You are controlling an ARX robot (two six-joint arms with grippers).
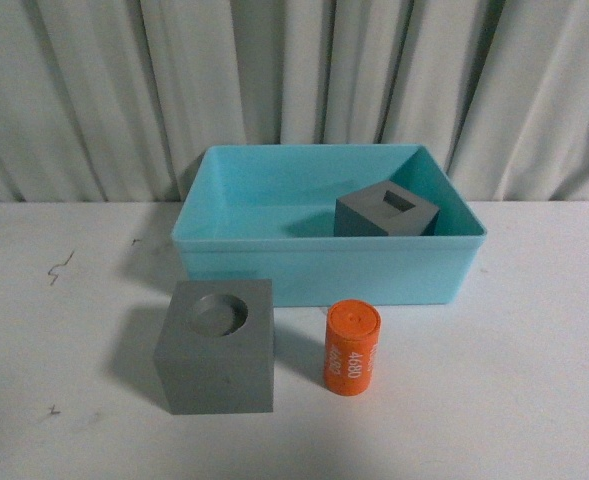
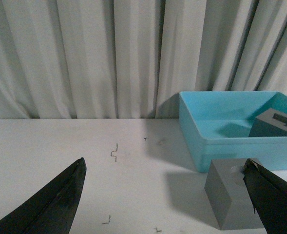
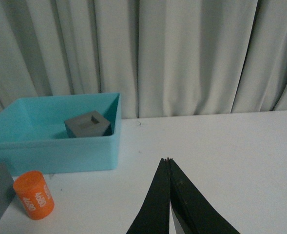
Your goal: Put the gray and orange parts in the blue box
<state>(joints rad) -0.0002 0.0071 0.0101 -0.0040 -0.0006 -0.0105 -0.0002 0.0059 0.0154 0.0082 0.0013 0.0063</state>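
The blue box (image 1: 324,275) stands at the back middle of the white table. Inside it, at its right end, lies a gray cube with a rectangular recess (image 1: 386,212). In front of the box sit a gray cube with a round recess (image 1: 217,345) and, to its right, an upright orange cylinder (image 1: 352,348) with white digits. Neither arm shows in the front view. My left gripper (image 2: 165,163) is open and empty, and the round-recess cube (image 2: 231,200) lies ahead of and below the fingers. My right gripper (image 3: 168,160) is shut on nothing, off to the side of the box (image 3: 60,153) and the cylinder (image 3: 33,195).
A pleated grey curtain (image 1: 294,80) hangs close behind the table. Small dark scuff marks (image 1: 62,267) dot the tabletop on the left. Bare white table (image 3: 231,146) stretches beside the box on the right.
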